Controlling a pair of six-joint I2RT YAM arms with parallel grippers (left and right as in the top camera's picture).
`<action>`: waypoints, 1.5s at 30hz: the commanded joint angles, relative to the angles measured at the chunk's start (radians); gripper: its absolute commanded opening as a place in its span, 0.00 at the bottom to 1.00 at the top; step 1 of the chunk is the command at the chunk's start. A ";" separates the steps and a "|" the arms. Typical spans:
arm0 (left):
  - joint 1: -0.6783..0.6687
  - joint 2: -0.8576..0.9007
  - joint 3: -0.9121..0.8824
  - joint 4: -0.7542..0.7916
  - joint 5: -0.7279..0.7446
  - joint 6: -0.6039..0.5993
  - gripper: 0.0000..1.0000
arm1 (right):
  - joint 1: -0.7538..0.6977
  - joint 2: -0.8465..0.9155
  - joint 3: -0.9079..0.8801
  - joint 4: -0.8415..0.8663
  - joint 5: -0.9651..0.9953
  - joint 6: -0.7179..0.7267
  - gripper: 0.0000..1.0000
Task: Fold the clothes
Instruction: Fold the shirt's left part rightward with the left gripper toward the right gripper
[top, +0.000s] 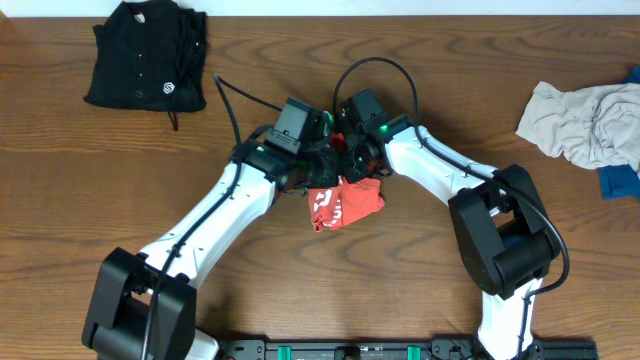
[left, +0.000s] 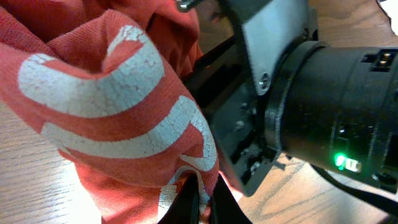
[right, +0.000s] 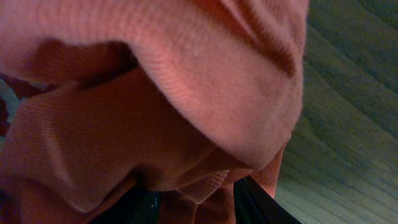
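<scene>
Shirt (top: 345, 203) bunched at the middle of the surface (top: 400, 290), long axis running front to back between the arms, both equally near: we see left fingers (left: 186, 208) clamped on its lettered end, right fingers (right: 255, 202) partway apart amid cloth, hold unclear to us.

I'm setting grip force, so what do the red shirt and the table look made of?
Red shirt: soft matte knit, probably cotton jersey; fine ribbed loops show up close and it bunches in loose folds. Its white print looks like a cracked ink film. Table: brown wood or wood-look laminate, with flowing grain lines and a low sheen; which one, I cannot tell.
</scene>
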 joint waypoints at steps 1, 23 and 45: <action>-0.029 -0.015 0.030 0.013 -0.069 -0.019 0.06 | 0.014 0.061 -0.033 -0.023 0.034 0.020 0.37; 0.037 0.016 0.030 -0.078 -0.201 0.002 0.06 | -0.012 0.061 -0.033 -0.031 0.034 0.054 0.46; 0.230 0.020 -0.039 -0.241 -0.200 0.025 0.98 | -0.041 -0.082 -0.021 -0.065 0.034 0.060 0.82</action>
